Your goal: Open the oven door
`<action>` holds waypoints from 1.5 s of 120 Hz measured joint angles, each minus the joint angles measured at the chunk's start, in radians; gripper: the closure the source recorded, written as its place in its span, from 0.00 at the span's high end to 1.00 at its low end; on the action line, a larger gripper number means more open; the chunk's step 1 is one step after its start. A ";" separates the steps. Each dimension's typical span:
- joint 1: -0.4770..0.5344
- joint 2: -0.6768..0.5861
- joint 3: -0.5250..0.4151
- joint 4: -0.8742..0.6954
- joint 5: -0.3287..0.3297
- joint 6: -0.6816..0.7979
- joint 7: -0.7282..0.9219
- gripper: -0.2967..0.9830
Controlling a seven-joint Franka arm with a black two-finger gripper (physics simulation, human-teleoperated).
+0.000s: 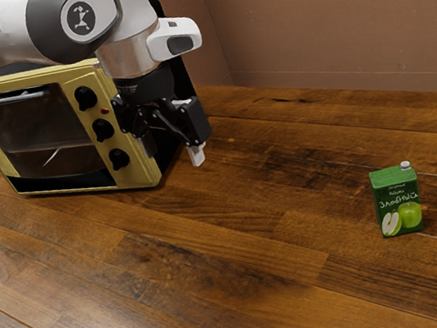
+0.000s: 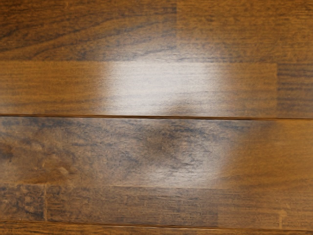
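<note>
1. Oven door, at the exterior view's left, stands upright and looks shut, its handle along the top.
2. Three black knobs run down the yellow front just beside it.
3. Next comes the gripper, pointing down near the oven's knob side, its two fingers apart with nothing between them.
4. Well apart, toward the exterior view's right, a green juice carton stands upright on the wooden table.

Yellow oven with 3 black knobs, 10 o'clock from the exterior view's centre; gripper, 2 fingers apart, 10 o'clock, nearer centre; upright green carton, 4 o'clock, on wooden table.
</note>
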 joint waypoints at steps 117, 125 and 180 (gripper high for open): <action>0.176 -0.192 0.556 -0.331 -0.199 0.781 1.060 0.77; 0.238 -0.121 0.553 -0.305 -0.210 0.812 1.144 0.77; 0.181 0.084 0.537 -0.216 -0.276 0.999 1.499 0.77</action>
